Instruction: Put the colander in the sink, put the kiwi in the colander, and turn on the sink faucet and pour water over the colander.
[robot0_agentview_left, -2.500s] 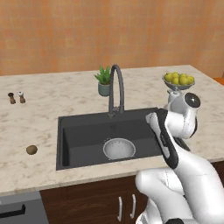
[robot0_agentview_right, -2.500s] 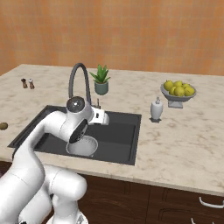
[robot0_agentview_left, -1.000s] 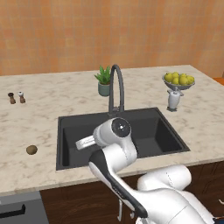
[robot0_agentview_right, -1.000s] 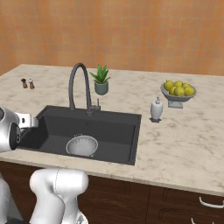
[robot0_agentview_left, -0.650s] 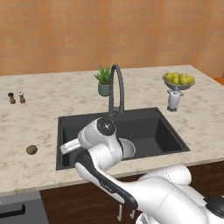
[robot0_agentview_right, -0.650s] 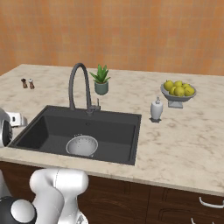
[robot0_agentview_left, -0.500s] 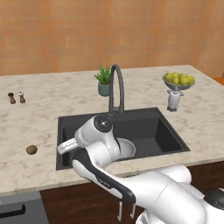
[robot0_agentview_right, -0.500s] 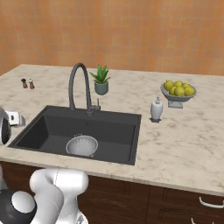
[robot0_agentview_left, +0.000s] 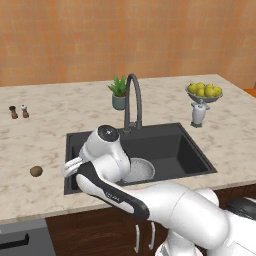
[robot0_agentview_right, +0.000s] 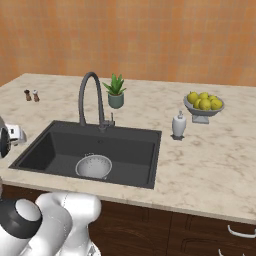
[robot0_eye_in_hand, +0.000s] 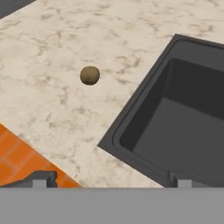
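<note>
1. Wall (robot0_agentview_left: 125, 35): orange tiled surface rising behind the whole length of the counter.
2. Counter (robot0_agentview_left: 45, 130): beige marbled stone worktop over dark wood cabinets (robot0_agentview_right: 200, 230); an orange floor shows past its edge in the hand view.
3. Arm (robot0_agentview_left: 165, 210): white, reaching from the lower right of the left base view across the front left part of the sink, its wrist above the sink's left rim.
4. Sink (robot0_agentview_right: 127, 150): matte black rectangular basin set into the counter.
5. Sink faucet (robot0_agentview_right: 90, 97): dark gooseneck standing at the back rim, spout arched over the basin.
6. Colander (robot0_agentview_right: 94, 166): round perforated metal bowl resting upright on the sink floor, near the front.
7. Fruit bowl (robot0_agentview_right: 203, 111): footed grey bowl of yellow-green fruit at the right of the counter.
8. Potted plant (robot0_agentview_right: 115, 92): just behind the faucet, on the counter.
9. Soap dispenser (robot0_agentview_right: 179, 125): white, between the sink and the fruit bowl.
10. Gripper (robot0_eye_in_hand: 109, 181): jaws spread wide, holding nothing, over the counter edge beside the sink's corner.
11. Kiwi (robot0_eye_in_hand: 89, 75): brown oval lying on the bare counter left of the sink, apart from the gripper.
12. Two shakers (robot0_agentview_left: 18, 111): side by side at the far left.
</note>
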